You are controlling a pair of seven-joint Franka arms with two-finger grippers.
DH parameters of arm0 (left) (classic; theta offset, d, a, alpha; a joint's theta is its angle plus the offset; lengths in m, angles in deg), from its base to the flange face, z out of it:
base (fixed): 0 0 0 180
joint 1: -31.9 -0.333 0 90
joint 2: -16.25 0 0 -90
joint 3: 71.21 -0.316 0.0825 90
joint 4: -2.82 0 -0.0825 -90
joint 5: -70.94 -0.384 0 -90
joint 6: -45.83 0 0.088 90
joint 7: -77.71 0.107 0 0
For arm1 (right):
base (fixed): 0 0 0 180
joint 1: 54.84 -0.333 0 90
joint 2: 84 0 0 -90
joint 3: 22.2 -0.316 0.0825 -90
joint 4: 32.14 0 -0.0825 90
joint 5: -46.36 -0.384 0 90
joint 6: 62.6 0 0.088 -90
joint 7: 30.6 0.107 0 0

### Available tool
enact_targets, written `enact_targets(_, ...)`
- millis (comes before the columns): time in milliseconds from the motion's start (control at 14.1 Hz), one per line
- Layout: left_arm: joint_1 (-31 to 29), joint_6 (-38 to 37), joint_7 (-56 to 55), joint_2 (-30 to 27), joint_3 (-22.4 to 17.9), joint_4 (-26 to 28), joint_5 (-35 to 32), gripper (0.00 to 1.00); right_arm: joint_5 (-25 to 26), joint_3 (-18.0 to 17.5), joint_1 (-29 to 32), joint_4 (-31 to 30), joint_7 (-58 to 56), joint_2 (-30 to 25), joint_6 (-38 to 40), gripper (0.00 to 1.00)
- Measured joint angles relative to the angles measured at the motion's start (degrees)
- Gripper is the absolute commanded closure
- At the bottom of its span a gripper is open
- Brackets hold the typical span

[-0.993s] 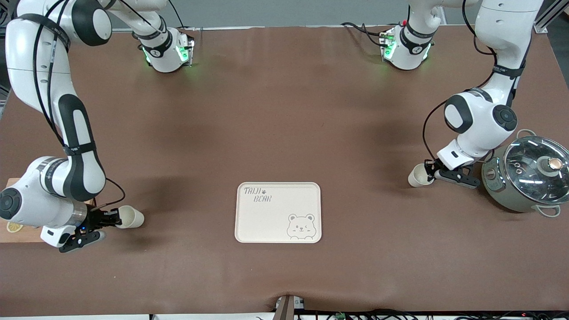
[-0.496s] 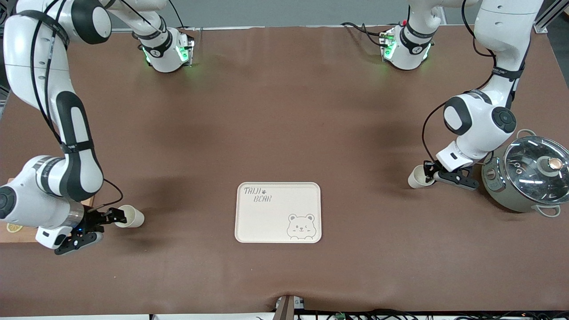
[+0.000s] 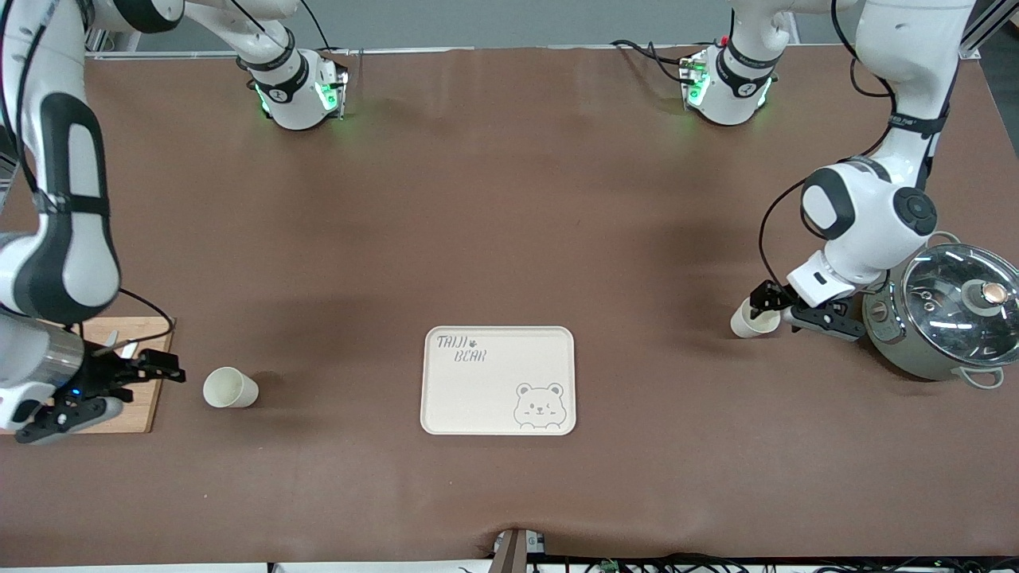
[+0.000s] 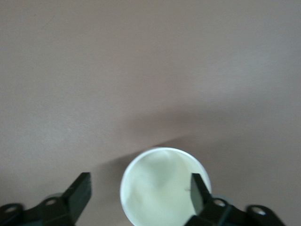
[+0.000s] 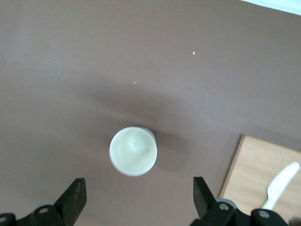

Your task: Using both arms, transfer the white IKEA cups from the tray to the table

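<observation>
- Now the right claw (image 3: 131, 374) hangs over the wooden board (image 3: 135, 398) at the right arm's end of the table (image 3: 509, 199), its fingers spread apart and holding nothing; in its wrist view the fingers (image 5: 75, 197) frame a white cup below.
- One white cup (image 3: 229, 388) stands upright on the table beside that board, toward the tray and apart from the claw; the wrist view shows the cup (image 5: 133, 150) from above with a white plastic utensil (image 5: 282, 181) lying on the board (image 5: 263, 169).
- Meanwhile the left claw (image 3: 764, 306) sits low at the second cup (image 3: 747, 320), which stands on the table beside the steel pot (image 3: 943, 318) with its glass lid.
- Its wrist view shows the fingers (image 4: 77, 193) parted around that cup (image 4: 164, 186): one is clear of it, the other looks very near the rim, and I cannot tell whether it touches.
- The tray (image 3: 497, 380) lies bare in the middle, nearer the front camera than both arm bases, so both cups look delivered.
- To finish well, the left claw should lift straight up before swinging away, because a sideways drift could tip the light cup or knock the pot.
- The right claw, already clear, only needs to avoid the utensil.
</observation>
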Motion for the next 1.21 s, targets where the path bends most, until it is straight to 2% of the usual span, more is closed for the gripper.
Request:
enact_targets(284, -0.03, -10.18, -5.03, -4.04, -0.31, -4.86, -0.88, 0.00, 1.30, 0.45, -0.27, 0.14, 2.56, -7.30, 10.04, 0.00)
enact_targets(496, 0.61, -18.25, -17.94, -4.01, 0.28, -12.45, -8.83, 0.00, 2.80, 0.51, -0.37, 0.17, 4.19, -12.09, 15.15, 0.00)
enact_targets(851, 6.09, -29.68, -34.91, -3.54, 2.03, -23.17, -12.12, 0.00, 6.51, 0.51, -1.00, 0.13, 10.01, -17.31, 23.11, 0.00)
enact_targets(1206, 5.87, -46.12, -36.86, -3.76, 2.76, -36.09, -14.53, 0.00, 6.67, 0.48, -3.81, -1.76, 18.88, -21.65, 27.80, 0.00)
